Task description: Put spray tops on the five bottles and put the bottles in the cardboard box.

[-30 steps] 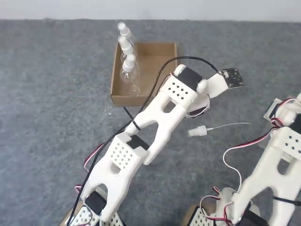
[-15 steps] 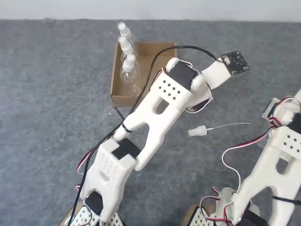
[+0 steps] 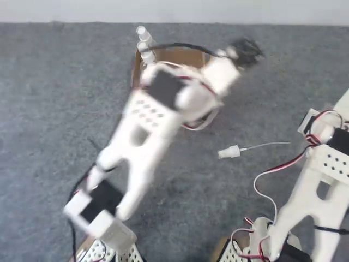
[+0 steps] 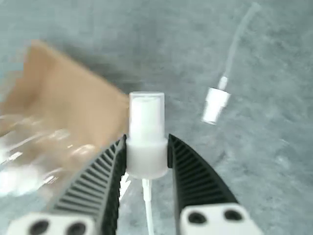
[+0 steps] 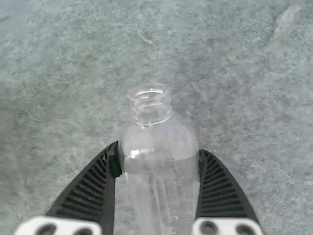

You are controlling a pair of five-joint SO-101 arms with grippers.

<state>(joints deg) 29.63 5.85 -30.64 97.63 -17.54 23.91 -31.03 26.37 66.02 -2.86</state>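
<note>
My left gripper (image 4: 145, 142) is shut on a white spray top (image 4: 145, 128) whose thin tube hangs down between the fingers. It hovers near the edge of the cardboard box (image 4: 63, 98), where clear bottles (image 4: 29, 156) show as a blur. In the high view the left arm (image 3: 158, 103) stretches over the box (image 3: 182, 54), and two topped bottles (image 3: 144, 41) stick out at the box's far left corner. My right gripper (image 5: 157, 152) is shut on a clear bottle (image 5: 156, 142) with an open neck and no top. A second spray top (image 3: 229, 152) lies on the carpet.
Grey carpet covers the whole table. The loose spray top's long thin tube (image 3: 267, 145) points toward the right arm (image 3: 322, 169), which stands at the right edge. The loose top (image 4: 215, 105) also lies beyond my left gripper, off to the box's side.
The left arm has lifted and swung back and left, so it now covers most of the box and the third bottle. The right arm has hardly moved.
</note>
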